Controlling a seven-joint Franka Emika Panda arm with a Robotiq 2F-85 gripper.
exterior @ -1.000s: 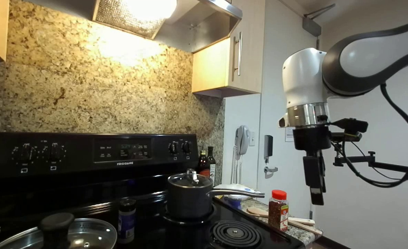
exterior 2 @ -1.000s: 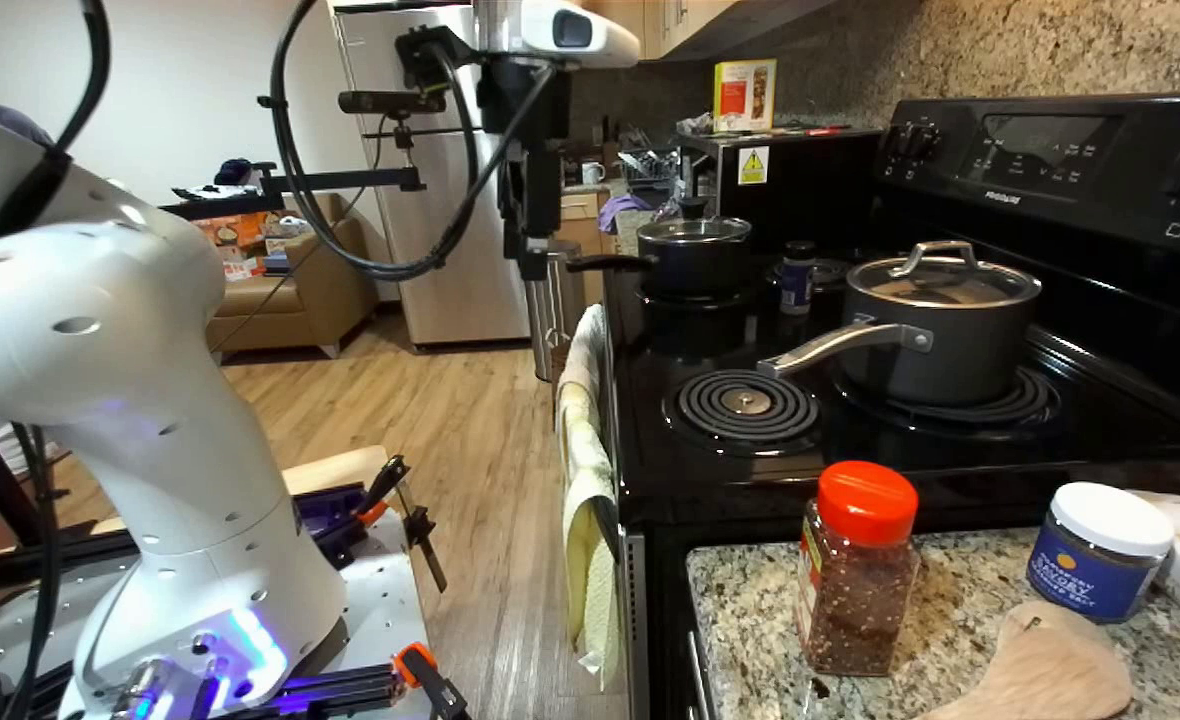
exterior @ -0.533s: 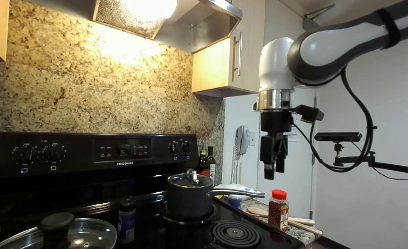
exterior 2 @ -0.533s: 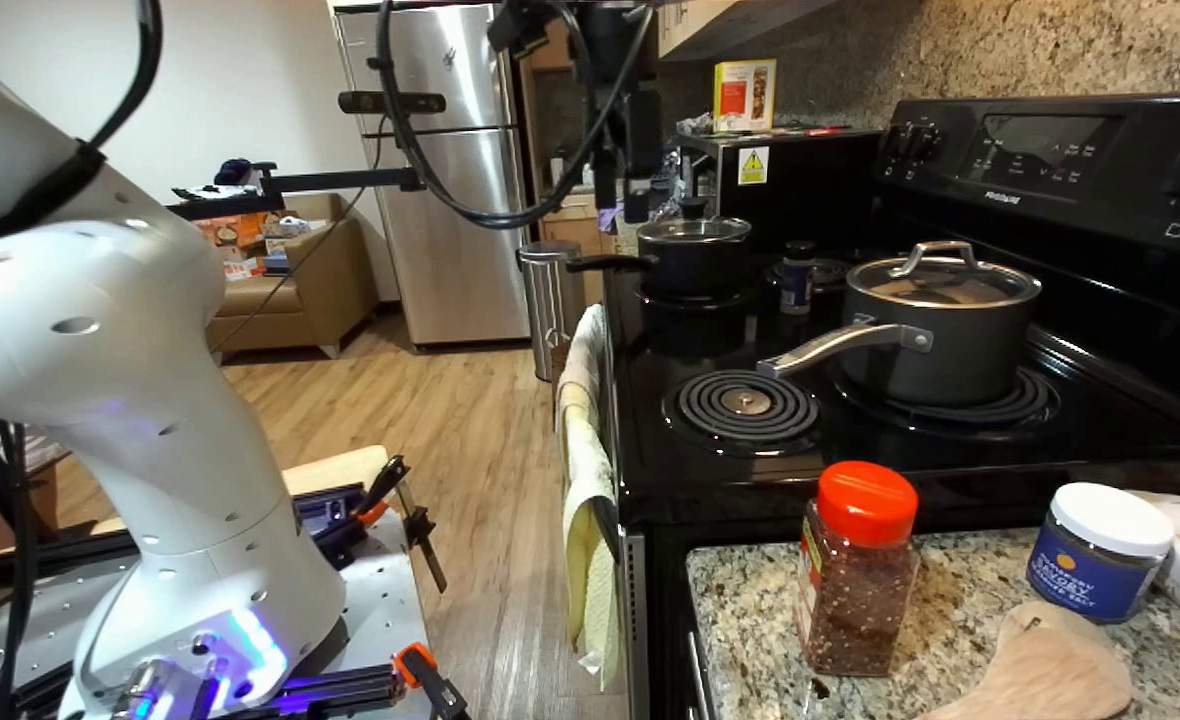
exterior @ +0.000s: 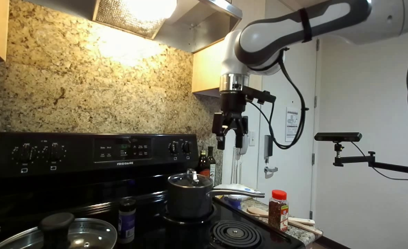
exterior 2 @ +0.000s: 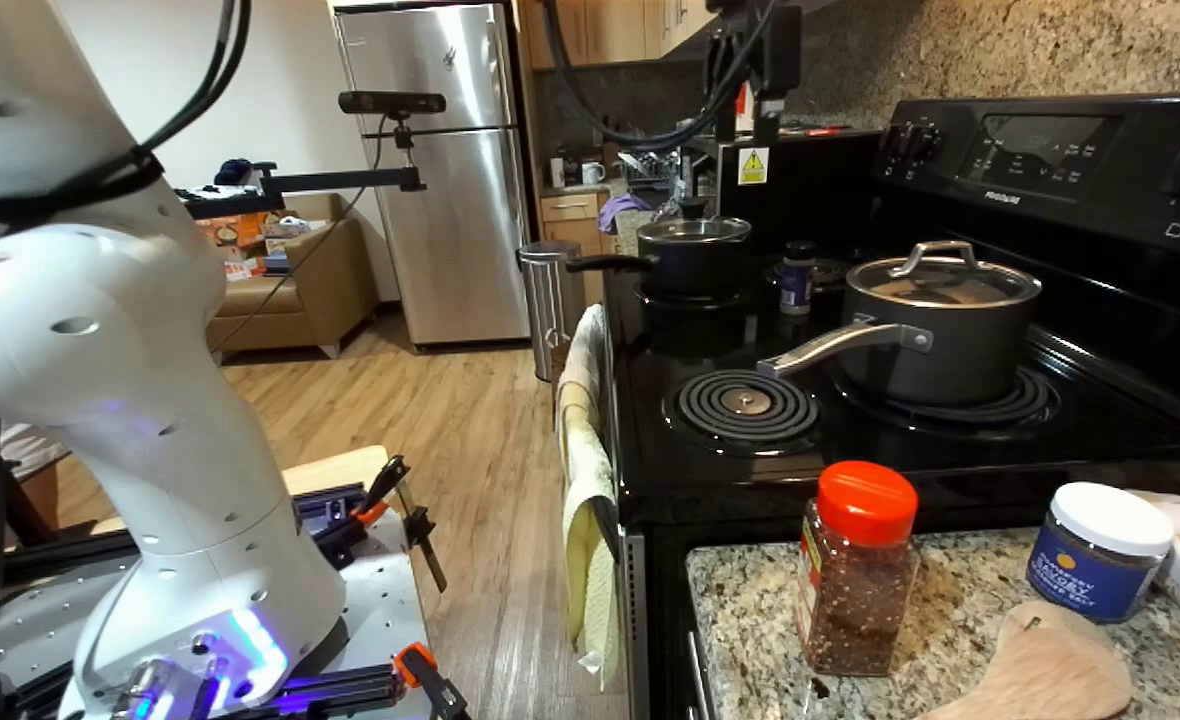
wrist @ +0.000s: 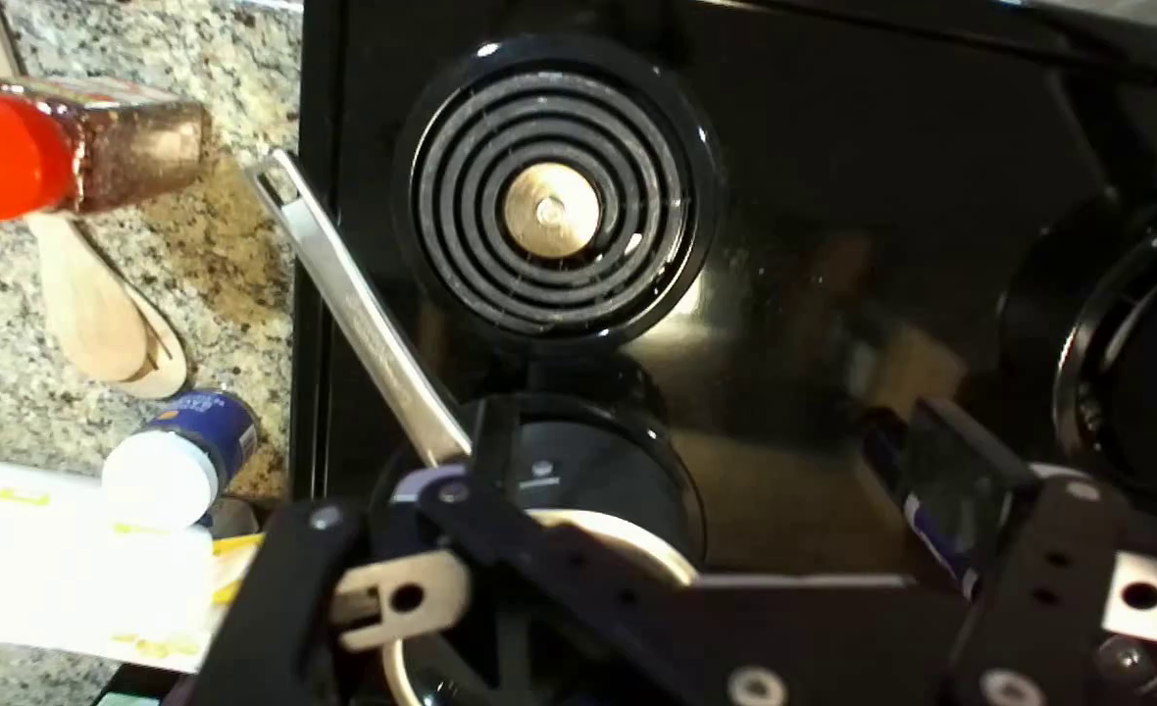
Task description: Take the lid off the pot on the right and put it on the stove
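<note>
The glass lid (exterior: 185,180) with its metal handle sits on the dark grey pot (exterior: 190,202). The lid (exterior 2: 950,287) and pot (exterior 2: 935,350) also show in an exterior view, on a rear burner of the black stove (exterior 2: 1130,425). My gripper (exterior: 230,143) hangs in the air, above and to the side of the pot on the handle's side, apart from the lid. Its fingers are open with nothing between them. In the wrist view the gripper (wrist: 726,436) spans the cooktop; its left finger and linkage hide most of the lid and part of the pot (wrist: 598,476).
A second lidded pot (exterior 2: 695,260) and a blue-label bottle (exterior 2: 797,280) stand on the stove. A red-capped spice jar (exterior 2: 858,590), a white-capped jar (exterior 2: 1100,560) and wooden spoons (wrist: 98,324) are on the counter. The range hood (exterior: 211,26) and a cabinet (exterior: 209,69) hang above.
The arm has swung toward the stove, moving left in an exterior view, and the gripper is higher. The wrist has turned, so both fingers now show apart. Lid and pot have not moved.
</note>
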